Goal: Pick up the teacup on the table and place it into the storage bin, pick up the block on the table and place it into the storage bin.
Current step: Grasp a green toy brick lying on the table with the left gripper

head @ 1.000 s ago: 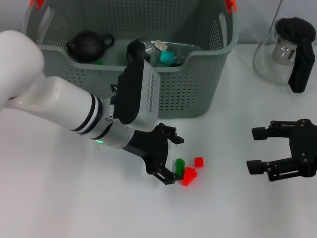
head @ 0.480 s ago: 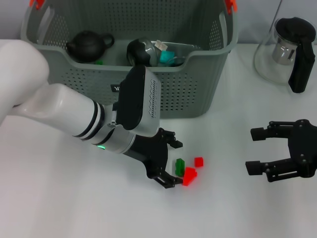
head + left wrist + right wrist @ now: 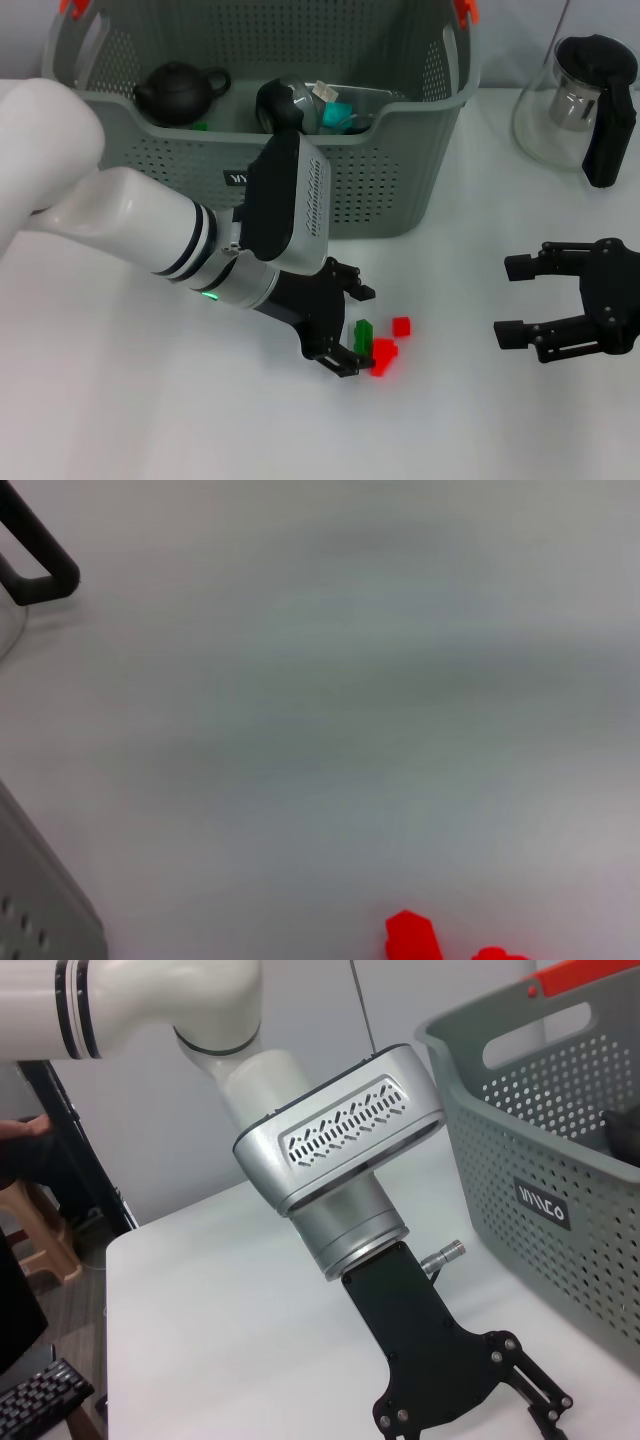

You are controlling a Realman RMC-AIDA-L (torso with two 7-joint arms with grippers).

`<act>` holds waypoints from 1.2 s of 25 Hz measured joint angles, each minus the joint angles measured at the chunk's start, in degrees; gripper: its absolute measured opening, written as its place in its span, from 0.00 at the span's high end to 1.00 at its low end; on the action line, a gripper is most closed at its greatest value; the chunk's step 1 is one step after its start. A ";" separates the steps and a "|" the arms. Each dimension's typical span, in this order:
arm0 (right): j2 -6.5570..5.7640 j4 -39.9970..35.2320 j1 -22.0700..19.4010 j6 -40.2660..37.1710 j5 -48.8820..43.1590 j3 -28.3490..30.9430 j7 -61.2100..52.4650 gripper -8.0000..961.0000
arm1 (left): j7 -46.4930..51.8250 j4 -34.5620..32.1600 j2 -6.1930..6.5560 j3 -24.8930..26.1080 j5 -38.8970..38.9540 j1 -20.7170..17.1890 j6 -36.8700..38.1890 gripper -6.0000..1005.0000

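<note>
Three small blocks lie on the white table: a green block (image 3: 364,333), a small red block (image 3: 401,326) and a larger red block (image 3: 383,354). My left gripper (image 3: 349,329) is open and low over the table. Its fingers stand to either side of the green block, and the lower fingertip is beside the larger red block. The grey perforated storage bin (image 3: 400,180) stands behind it. In the bin are a black teapot (image 3: 180,90) and a dark glossy cup (image 3: 283,103). My right gripper (image 3: 508,300) is open and empty at the right. The left wrist view shows a red block (image 3: 412,938).
A glass pot with a black handle (image 3: 590,100) stands at the back right. Small teal and white items (image 3: 333,108) lie in the bin. The right wrist view shows my left arm's wrist (image 3: 340,1150) and the bin wall (image 3: 560,1170) with its label.
My left wrist has shifted slightly to the right and lower, with its open fingers staying around the green block. The blocks and the right arm have not moved.
</note>
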State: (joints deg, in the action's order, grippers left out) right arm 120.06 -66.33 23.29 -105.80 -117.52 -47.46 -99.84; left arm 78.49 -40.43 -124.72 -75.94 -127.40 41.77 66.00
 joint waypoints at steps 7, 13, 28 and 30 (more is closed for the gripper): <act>0.00 0.59 0.01 0.32 0.01 0.00 0.17 0.02 | 0.55 0.00 0.22 0.01 -0.25 0.08 -0.03 0.22; 0.05 0.73 0.01 0.37 0.03 0.00 0.62 0.02 | 0.59 0.00 0.26 -0.02 -0.42 -0.01 -0.07 0.22; 0.07 1.44 0.28 0.42 0.28 0.00 1.39 0.02 | 0.84 0.35 0.09 -1.38 -0.07 0.18 -0.07 0.25; 0.08 1.45 0.28 0.42 0.28 0.00 1.40 0.02 | 0.84 0.45 0.09 -1.39 -0.05 0.21 -0.08 0.25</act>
State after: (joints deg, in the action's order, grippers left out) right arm 120.14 -64.87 23.56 -105.38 -117.24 -47.46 -98.44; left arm 79.33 -39.98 -124.63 -77.33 -127.45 41.98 65.93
